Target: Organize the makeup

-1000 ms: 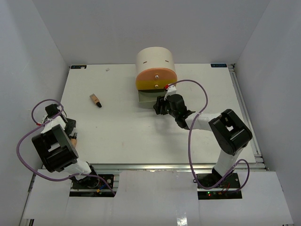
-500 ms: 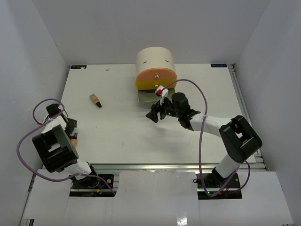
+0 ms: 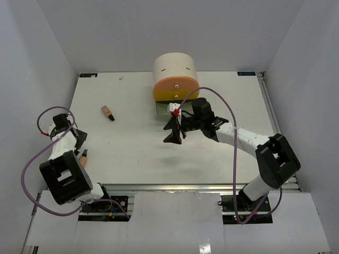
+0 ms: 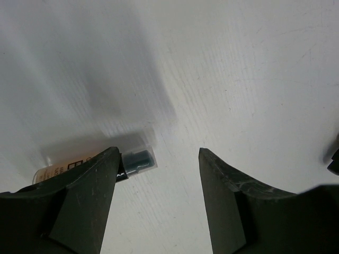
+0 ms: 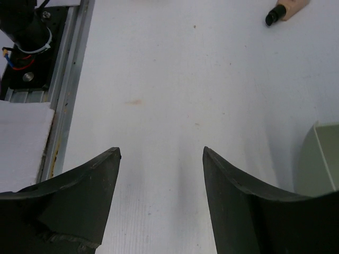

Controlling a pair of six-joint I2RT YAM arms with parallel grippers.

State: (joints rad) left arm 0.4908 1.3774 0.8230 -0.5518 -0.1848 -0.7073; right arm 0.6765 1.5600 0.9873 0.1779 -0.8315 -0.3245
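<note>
White counter (image 3: 132,153), white walls. Tan bottle (image 3: 108,112) lies left, mid-depth. Second bottle (image 4: 136,160) lies near-left, beside the open left fingers (image 4: 90,201), contact unclear. Right fingers (image 5: 79,196) open, empty. Bottles probably light, rigid and roll-prone, so pinch mid-body.

Cream, orange-fronted drawer unit (image 3: 175,79) stands toward the far edge of the table (image 3: 132,148)

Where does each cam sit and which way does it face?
Top external: above and behind the bases, looking down at the table; left arm and right arm show.
Left wrist: on the left gripper, facing down; own fingers, capped bottle beside one.
Right wrist: on the right gripper, looking across toward the left arm's base; own fingers.
Shared: tan bottle, in top and right wrist.
</note>
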